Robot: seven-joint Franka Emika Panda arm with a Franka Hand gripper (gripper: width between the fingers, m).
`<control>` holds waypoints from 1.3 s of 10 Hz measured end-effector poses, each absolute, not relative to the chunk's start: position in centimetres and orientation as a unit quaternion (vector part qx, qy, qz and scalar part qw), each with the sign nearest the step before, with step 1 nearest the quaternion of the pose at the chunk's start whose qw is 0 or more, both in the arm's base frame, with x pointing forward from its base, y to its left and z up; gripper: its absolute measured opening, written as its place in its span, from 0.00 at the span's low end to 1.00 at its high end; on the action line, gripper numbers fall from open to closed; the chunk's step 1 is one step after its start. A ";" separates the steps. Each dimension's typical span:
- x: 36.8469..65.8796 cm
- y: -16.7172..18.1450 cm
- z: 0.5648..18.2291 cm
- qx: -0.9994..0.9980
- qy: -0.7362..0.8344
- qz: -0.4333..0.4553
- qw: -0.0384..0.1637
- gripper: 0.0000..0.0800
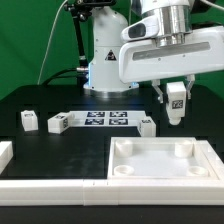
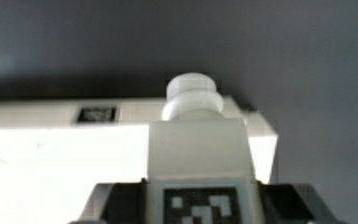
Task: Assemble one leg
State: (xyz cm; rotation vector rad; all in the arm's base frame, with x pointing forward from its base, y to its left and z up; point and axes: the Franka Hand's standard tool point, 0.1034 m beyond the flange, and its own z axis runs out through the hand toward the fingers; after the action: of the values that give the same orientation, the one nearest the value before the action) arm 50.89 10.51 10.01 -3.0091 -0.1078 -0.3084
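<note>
My gripper (image 1: 176,100) is shut on a leg (image 1: 176,103), a small white block with a black-and-white tag, and holds it in the air above the far right part of the large white tray-shaped piece (image 1: 135,170). In the wrist view the leg (image 2: 201,140) stands between my dark fingers (image 2: 114,205), its rounded peg end pointing away, with the white tray piece (image 2: 51,150) below it. Three more legs lie on the black table: one (image 1: 28,120) at the exterior view's left, one (image 1: 58,123) beside the marker board, and one (image 1: 146,124) to that board's right.
The marker board (image 1: 105,119) lies flat at the table's middle back. A white rail (image 1: 40,186) runs along the front edge, with a short white piece (image 1: 5,152) at the exterior view's left. The robot base (image 1: 105,60) stands behind.
</note>
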 end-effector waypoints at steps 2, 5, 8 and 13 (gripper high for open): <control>52.2 10.5 10.2 -0.992 -0.036 -0.104 0.060 0.36; 52.0 10.6 10.0 -0.992 -0.038 -0.106 0.058 0.36; 55.7 10.2 10.4 -0.991 -0.044 -0.113 0.061 0.36; 60.8 8.5 10.7 -0.984 -0.113 -0.129 0.056 0.36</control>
State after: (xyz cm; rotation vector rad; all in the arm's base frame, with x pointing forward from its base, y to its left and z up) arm 60.81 8.52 10.66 -2.9846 -0.3426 -0.3921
